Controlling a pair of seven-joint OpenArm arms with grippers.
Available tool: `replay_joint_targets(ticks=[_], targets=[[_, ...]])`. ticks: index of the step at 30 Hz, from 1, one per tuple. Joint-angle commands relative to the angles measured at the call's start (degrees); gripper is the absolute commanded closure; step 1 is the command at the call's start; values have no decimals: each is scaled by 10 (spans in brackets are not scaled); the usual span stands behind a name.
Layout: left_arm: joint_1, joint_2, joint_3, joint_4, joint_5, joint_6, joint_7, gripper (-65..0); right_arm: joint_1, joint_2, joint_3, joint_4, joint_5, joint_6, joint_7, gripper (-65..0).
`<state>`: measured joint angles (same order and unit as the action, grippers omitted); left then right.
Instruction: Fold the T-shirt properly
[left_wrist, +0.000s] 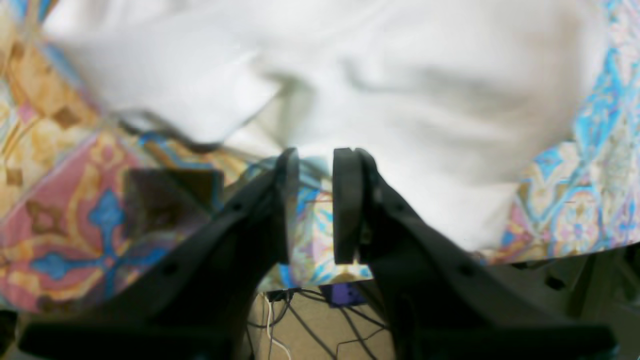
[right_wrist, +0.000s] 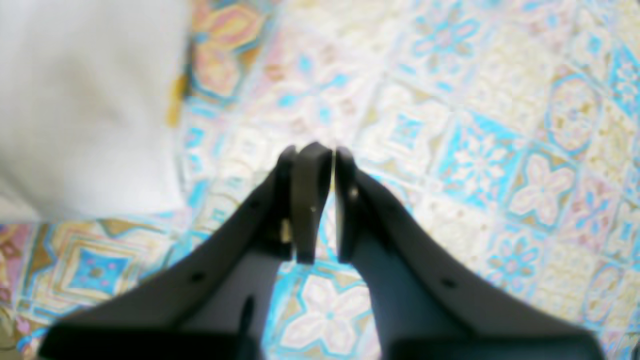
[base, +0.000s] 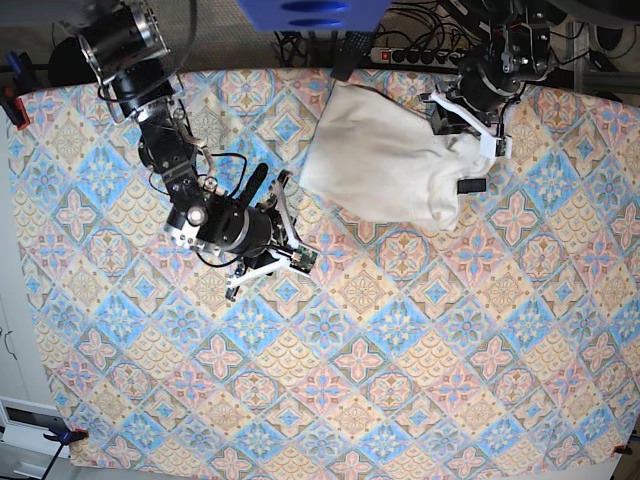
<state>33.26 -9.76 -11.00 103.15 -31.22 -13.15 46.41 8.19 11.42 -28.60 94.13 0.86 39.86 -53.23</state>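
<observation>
My right gripper (right_wrist: 320, 150) hangs over the patterned tablecloth (right_wrist: 475, 150), jaws nearly together, holding nothing. The T-shirt (base: 385, 165) lies bunched near the table's far edge. My left gripper (left_wrist: 316, 155) sits at the shirt's edge, jaws slightly apart, gripping nothing.

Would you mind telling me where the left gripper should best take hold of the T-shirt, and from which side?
Probably the hem corner of the T-shirt nearest the left gripper, approached from the table's far edge. In the left wrist view the white fabric ends just beyond the parted fingertips, bunched in folds on the patterned tablecloth, so a low pinch along the cloth seems easiest.
</observation>
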Motion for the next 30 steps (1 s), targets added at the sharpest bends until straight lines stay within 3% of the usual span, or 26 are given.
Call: replay_joint_targets(ticks=[1,8,16,24,30], targets=[[-2,-3,-1,-4,-6,-3,-9,-119,10,-5,7,-8,3,1,2,-57],[-53,-3,-1,-76,-6,-1,-9,-118,40,-59,4,-109,1,1,11,-57],[-100,-14,-1,-134,-6,-1,-9,-118,38,-61,-12,-200,1,1,47,-59],[-188,-19,8,-206,-5,-2,-5,-121,26,-57,-56,-193,1,1,47,-57],[-256,-22,85,-216,31,-2,-5,-122,-23,-28,-12,-135,1,1,46,-57]])
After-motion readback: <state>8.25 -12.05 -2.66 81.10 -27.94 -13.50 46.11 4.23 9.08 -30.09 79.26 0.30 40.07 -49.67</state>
